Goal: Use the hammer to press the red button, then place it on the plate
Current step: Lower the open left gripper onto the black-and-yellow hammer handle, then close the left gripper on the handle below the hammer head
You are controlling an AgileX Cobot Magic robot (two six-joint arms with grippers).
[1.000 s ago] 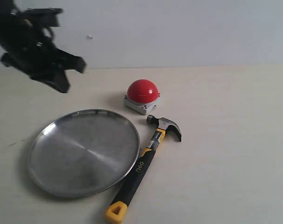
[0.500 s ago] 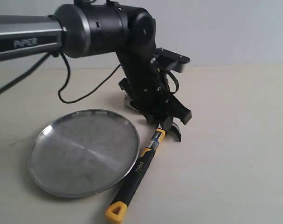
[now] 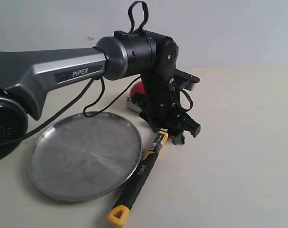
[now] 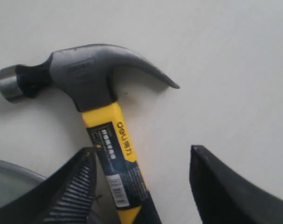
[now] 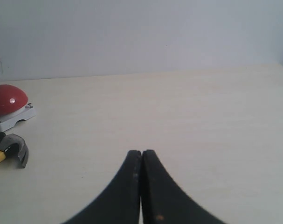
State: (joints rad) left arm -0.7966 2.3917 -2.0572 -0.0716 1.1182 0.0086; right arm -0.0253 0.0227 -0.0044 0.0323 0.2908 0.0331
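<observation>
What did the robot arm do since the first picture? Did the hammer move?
The left hand swept in from the upper left and came down over the hammer, by its head. It is open, a finger on each side of the yellow neck, gripping nothing yet. The hammer, the plate and the red button stayed where they were.

The hammer [image 4: 99, 88] lies flat, its yellow neck between the left gripper's [image 3: 177, 135] spread jaws. The red button [image 5: 8, 99] sits just behind that gripper (half hidden). The silver plate [image 3: 82, 156] lies beside the handle.
</observation>
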